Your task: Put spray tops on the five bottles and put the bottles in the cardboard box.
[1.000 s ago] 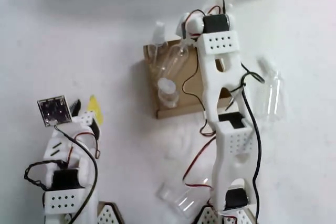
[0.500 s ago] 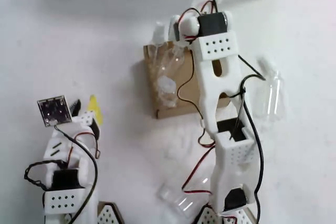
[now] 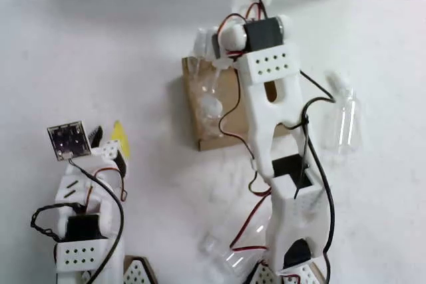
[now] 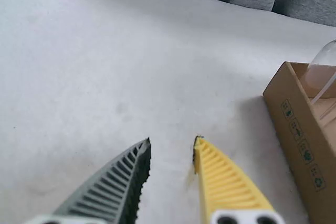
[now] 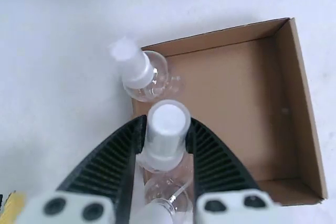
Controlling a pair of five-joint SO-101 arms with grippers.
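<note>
My right gripper is shut on the white spray top of a clear bottle held upright over the cardboard box. A second capped bottle stands in the box's corner just beyond it. From above, the right arm stretches across the box, with the clear bottles along its left side. My left gripper hangs open above bare table, its grey and yellow fingers apart, with the box off to one side. The same left gripper sits at the lower left.
One clear bottle lies on the table to the right of the box. Another clear bottle lies near the right arm's base. The white table is open to the left of the box.
The right arm has swung left and farther out over the box, bringing its held bottle from a slant to upright beside the corner bottle. The left arm has not moved.
</note>
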